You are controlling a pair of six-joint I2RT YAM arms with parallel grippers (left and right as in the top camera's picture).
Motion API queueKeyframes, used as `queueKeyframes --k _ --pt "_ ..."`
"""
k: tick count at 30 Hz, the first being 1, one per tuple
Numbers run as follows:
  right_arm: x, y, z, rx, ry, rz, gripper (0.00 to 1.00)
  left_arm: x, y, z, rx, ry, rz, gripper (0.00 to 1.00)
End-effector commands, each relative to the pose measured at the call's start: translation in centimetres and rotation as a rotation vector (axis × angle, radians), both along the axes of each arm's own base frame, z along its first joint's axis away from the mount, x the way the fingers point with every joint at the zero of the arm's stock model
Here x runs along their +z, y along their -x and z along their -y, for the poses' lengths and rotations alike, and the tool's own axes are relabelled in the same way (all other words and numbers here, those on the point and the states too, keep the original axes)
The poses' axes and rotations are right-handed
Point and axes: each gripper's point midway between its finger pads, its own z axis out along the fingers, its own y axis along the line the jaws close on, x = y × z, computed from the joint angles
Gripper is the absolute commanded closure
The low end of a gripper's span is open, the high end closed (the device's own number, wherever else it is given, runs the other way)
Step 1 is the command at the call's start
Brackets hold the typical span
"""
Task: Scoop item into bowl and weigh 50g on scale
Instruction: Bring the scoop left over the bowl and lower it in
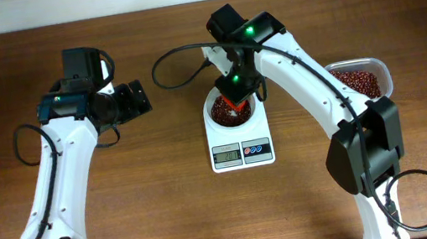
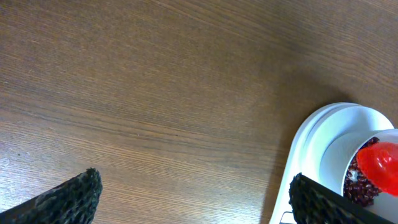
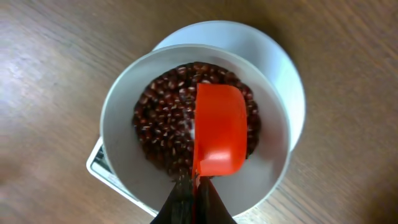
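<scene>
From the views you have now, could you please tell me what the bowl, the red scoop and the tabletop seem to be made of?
Bowl: glazed ceramic or plastic, hard to tell; smooth, plain white walls.
Red scoop: likely moulded plastic; uniform bright colour, rounded smooth surface.
Tabletop: wood or wood-look laminate; brown grain lines, matte.

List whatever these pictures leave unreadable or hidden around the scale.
The scale display: overhead, digits too small to read for sure.
The scale front: right wrist, under the bowl; only a corner shows.
The scale again: left wrist, cut by the right edge and by a finger of the left tool.
The scoop handle: right wrist, hidden inside the shut right tool.
The tub: overhead, partly behind the right arm.
</scene>
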Motion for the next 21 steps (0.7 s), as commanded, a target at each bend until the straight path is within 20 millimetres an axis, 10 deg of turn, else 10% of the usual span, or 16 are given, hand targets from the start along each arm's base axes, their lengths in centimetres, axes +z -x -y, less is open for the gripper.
queueKeyframes --k 1,21 --pt "-2.2 1.8 -1.0 0.023 -0.036 -0.112 0.96 -0.1 -0.2 0.2 -0.010 0.005 -0.003 0.01" --pt "-0.6 3.0 -2.2 0.026 -0.265 -0.252 0.96 -0.1 -0.2 0.2 -0.010 0.005 -0.003 0.01"
